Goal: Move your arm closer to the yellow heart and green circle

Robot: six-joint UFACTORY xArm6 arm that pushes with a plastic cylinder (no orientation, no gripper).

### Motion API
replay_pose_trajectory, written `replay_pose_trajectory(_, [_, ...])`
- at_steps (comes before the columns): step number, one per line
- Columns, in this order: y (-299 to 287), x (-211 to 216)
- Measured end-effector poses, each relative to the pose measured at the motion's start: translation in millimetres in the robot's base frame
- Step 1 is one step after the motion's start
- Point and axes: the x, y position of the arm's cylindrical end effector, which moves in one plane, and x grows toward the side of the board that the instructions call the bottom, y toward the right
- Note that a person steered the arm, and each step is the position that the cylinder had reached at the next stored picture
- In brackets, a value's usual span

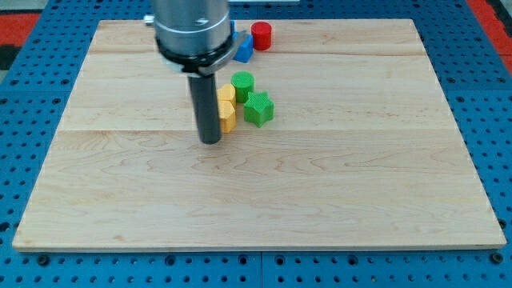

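My tip (210, 141), a plain rod tool with nothing to spread, is near the light, rigid yellow plastic heart (227, 110); the green plastic circle (242, 84) sits just beyond. Both slide easily; nudge broad sides.

A shiny silver-grey cylindrical housing with a black collar narrows to a straight dark rod, my tip (210, 141).

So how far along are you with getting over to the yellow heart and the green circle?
Mostly done: my tip sits near the yellow heart, at the yellow hexagon's left edge in the view; whether they touch, I can't tell. The green circle lies just beyond, toward the view's top right, next to the green star. What's left, at most, is a small nudge toward the circle.
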Motion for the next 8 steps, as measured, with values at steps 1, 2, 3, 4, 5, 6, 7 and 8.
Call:
replay_pose_trajectory(1, [-44.3, 2.3])
replay_pose_trajectory(2, [-46.7, -42.0])
replay_pose_trajectory(3, [-46.6, -94.1])
replay_pose_trajectory(4, [-46.6, -134.3])
replay_pose_trajectory(5, [-28.5, -139.6])
replay_pose_trajectory(6, [-9.0, -139.8])
replay_pose_trajectory(7, [-6.8, -138.7])
replay_pose_trajectory(8, [-1.2, -131.6])
